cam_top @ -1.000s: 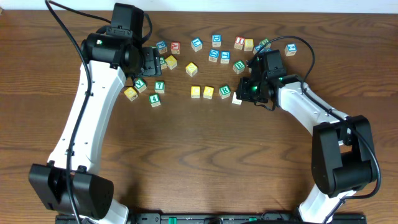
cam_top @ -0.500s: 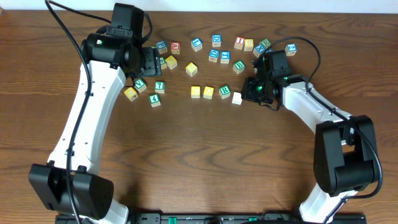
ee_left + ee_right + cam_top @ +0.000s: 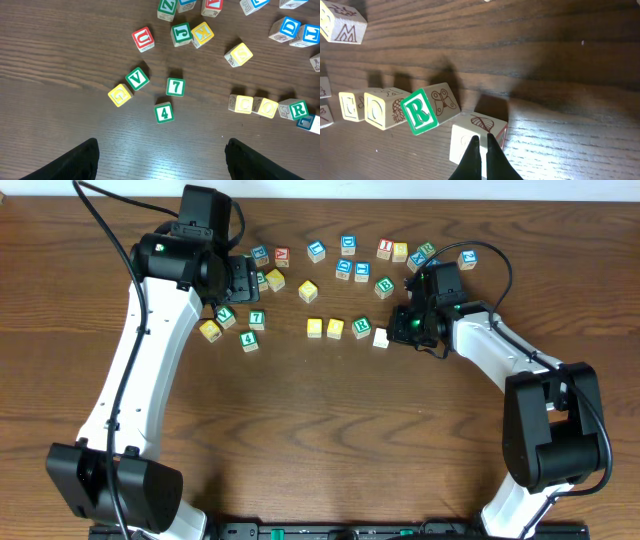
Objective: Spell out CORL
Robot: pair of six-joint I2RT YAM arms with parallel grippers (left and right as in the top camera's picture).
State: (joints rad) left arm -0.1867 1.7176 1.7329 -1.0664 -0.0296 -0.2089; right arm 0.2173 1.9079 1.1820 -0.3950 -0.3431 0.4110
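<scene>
Two pale yellow cubes, C and O, and the green R cube lie in a row at mid-table. A white cube sits just right of R, slightly nearer and skewed; no letter shows on its top. In the right wrist view, C, O, R and the white cube show. My right gripper is shut, empty, with its tips over the white cube's top. My left gripper is open and empty, above the cubes left of the row.
Loose letter cubes lie scattered along the back, among them red-lettered ones and blue ones. Green 7, 4, V and a yellow cube lie left of the row. An M cube sits behind.
My right gripper has drawn back a little to the right, baring more of the white cube, which stays beside R. The left arm has not moved.
</scene>
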